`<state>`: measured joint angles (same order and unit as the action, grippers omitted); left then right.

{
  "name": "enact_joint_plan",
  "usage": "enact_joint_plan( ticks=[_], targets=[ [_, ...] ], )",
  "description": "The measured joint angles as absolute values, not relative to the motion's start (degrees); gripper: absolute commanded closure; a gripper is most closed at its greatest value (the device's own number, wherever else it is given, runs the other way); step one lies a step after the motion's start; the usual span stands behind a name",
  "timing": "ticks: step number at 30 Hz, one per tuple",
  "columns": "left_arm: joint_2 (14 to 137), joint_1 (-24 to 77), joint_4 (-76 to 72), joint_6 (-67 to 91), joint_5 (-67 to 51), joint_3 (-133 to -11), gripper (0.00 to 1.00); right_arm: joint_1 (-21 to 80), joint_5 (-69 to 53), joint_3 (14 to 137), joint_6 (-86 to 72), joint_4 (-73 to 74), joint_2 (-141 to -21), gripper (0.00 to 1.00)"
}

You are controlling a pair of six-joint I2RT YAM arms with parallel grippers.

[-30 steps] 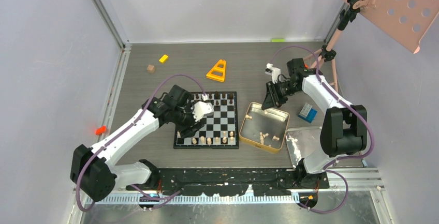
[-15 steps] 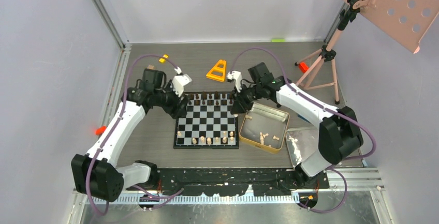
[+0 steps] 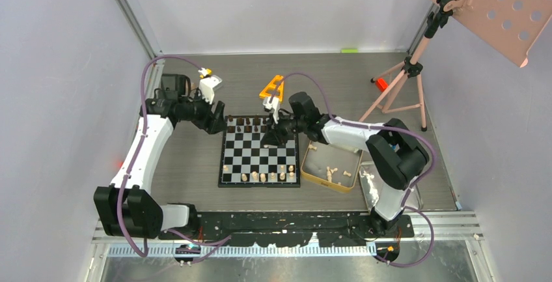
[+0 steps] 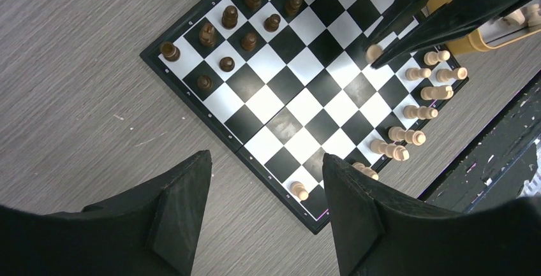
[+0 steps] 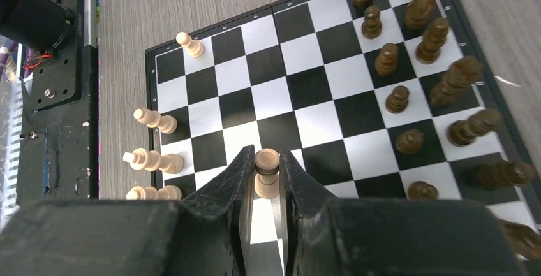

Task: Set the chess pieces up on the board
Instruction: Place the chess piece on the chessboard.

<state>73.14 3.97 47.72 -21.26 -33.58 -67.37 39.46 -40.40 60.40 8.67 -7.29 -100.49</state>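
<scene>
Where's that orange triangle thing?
In the top view, the orange triangle lies just beyond the board's far edge, a little right of its centre.

Light in my overhead feed is bright, even and diffuse; the arms throw only soft, faint shadows on the table (image 3: 195, 158). On the right wrist feed the pale chess piece (image 5: 266, 173) is crisp, while the fingers (image 5: 220, 193) of the right gripper (image 5: 267, 155) go soft black, and the dark chess pieces (image 5: 491, 174) at the edge blur and lean (lens stretch). The left wrist feed shows the board (image 4: 300, 107) sharp.
</scene>
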Motion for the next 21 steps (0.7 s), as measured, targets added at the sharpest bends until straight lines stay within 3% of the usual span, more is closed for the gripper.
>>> enact_joint_plan(
  ticks=[15,21],
  targets=[
    [73.1,3.3,47.4,-21.2,-33.9,-65.5,0.33,45.5,-39.2,45.9,5.4,-34.0,-103.9,0.86],
    [73.1,3.3,47.4,-21.3,-33.9,-65.4,0.33,45.7,-38.3,43.1,5.7,-38.3,-103.9,0.7]
  ],
)
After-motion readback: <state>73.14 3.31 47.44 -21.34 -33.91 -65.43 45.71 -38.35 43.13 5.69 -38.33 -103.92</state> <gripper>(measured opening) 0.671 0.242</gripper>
